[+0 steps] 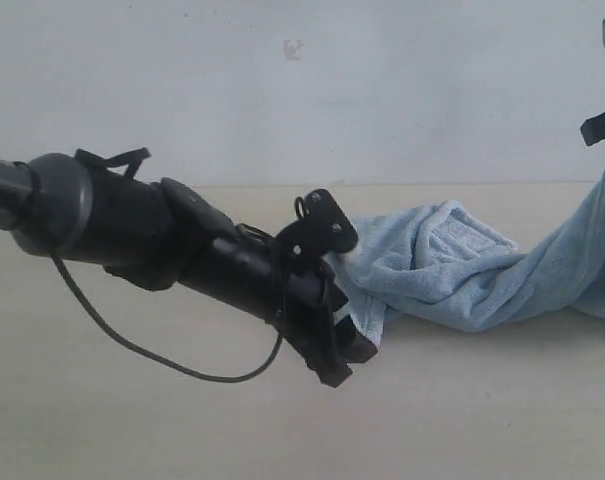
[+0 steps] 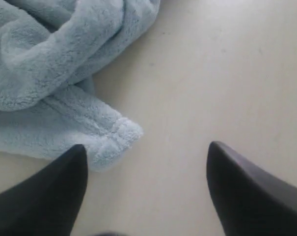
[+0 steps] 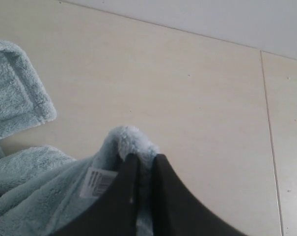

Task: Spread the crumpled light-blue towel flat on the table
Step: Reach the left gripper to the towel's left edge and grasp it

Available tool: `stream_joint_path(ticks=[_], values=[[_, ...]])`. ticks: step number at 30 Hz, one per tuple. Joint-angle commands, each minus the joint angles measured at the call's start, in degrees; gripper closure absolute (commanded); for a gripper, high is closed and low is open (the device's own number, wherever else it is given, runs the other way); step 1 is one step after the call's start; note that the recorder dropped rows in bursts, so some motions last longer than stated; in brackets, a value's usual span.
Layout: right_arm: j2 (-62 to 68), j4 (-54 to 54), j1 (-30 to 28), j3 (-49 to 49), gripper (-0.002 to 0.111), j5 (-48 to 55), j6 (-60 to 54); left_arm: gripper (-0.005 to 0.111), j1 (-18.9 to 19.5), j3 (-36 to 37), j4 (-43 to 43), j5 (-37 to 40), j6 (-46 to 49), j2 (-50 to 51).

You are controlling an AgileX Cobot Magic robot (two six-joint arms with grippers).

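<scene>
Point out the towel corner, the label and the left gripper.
towel corner [image 2: 116,132], left wrist view, hemmed tip.
label [image 3: 96,182], right wrist view, white middle.
left gripper [image 2: 147,147], left wrist view, midway between fingertips.

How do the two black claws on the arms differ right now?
The left tool is open and holds nothing; the right tool is shut on a corner of the towel, beside its white label. The left tool sits low over the table with another towel corner lying close by; the right tool holds its end lifted. Both have black, pointed fingers.
</scene>
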Motion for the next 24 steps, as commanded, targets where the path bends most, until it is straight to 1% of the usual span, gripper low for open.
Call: stream_joint_path(ticks=[1,4,6,10,16,19,20,21,22,23,24], values=[[0.1,0.3,-0.3,-0.5,0.108,-1.7,-0.4,0.041,-2.1,-0.8,5.2,-8.8,-0.5,2.8],[0.4,0.7,-0.3,-0.6,0.108,-2.1,-0.8,0.041,-2.8,-0.8,6.0,-11.3,1.4,4.3],[1.0,1.2,-0.3,-0.6,0.108,-2.1,-0.9,0.041,-3.5,-0.8,6.0,-12.7,4.4,5.4],[1.3,2.5,-0.3,-0.6,0.108,-2.2,-2.4,0.041,-5.2,-0.8,6.0,-19.2,8.1,7.3],[1.3,3.3,-0.3,-0.6,0.108,-2.6,-2.8,0.041,-8.1,-1.5,6.0,-24.8,8.1,7.8],[1.3,3.4,-0.3,-0.6,0.108,-2.6,-2.8,0.043,-9.1,-4.1,5.6,-24.4,7.9,8.6],[1.3,3.4,-0.3,-0.6,0.108,-2.6,-2.8,0.046,-9.2,-4.5,5.6,-24.1,7.9,9.1],[1.3,3.6,-0.3,-0.6,0.108,-2.5,-2.8,0.062,-9.4,-5.2,5.6,-22.7,7.9,10.5],[1.3,3.9,-0.3,-0.6,0.108,-2.5,-2.8,0.075,-9.5,-5.3,5.8,-22.5,7.9,11.2],[1.3,4.6,-0.3,-0.6,0.108,-2.3,-3.0,0.099,-9.5,-5.3,5.8,-24.9,7.9,11.9],[1.3,5.1,-0.3,-0.6,0.108,-1.9,-3.3,0.102,-9.5,-5.1,5.0,-27.4,7.3,11.9]])
